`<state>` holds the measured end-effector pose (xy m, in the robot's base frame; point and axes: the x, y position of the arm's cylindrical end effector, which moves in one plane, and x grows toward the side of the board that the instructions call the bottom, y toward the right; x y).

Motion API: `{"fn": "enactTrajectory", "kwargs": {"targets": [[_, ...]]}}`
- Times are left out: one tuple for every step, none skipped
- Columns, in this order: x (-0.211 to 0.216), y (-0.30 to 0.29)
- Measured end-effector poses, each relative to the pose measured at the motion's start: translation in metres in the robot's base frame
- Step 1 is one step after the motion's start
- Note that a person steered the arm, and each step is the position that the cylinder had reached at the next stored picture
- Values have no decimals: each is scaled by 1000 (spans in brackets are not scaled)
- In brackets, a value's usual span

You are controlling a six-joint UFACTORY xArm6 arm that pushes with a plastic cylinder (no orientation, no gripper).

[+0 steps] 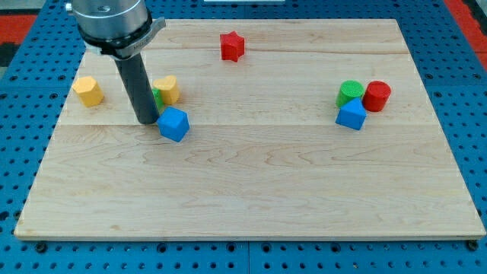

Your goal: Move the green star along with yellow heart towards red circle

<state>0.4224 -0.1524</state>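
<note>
The green star [157,97] lies at the view's left, mostly hidden behind the rod. The yellow heart [167,88] touches it on its right and a little toward the top. My tip [147,121] rests on the board just below-left of the green star and left of a blue block [173,124]. The red circle [377,96] stands far off at the view's right, with most of the board's width between it and the star.
A green circle [350,93] and a blue block [351,115] sit against the red circle's left. A yellow hexagon [88,90] lies at the far left. A red star [232,46] lies near the top. The wooden board [251,198] ends at a blue pegboard.
</note>
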Motion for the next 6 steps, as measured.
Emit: {"fn": "enactTrajectory", "kwargs": {"targets": [[7,6],[26,-40],[-5,-43],[-29,-38],[-26,15],[-31,51]]}}
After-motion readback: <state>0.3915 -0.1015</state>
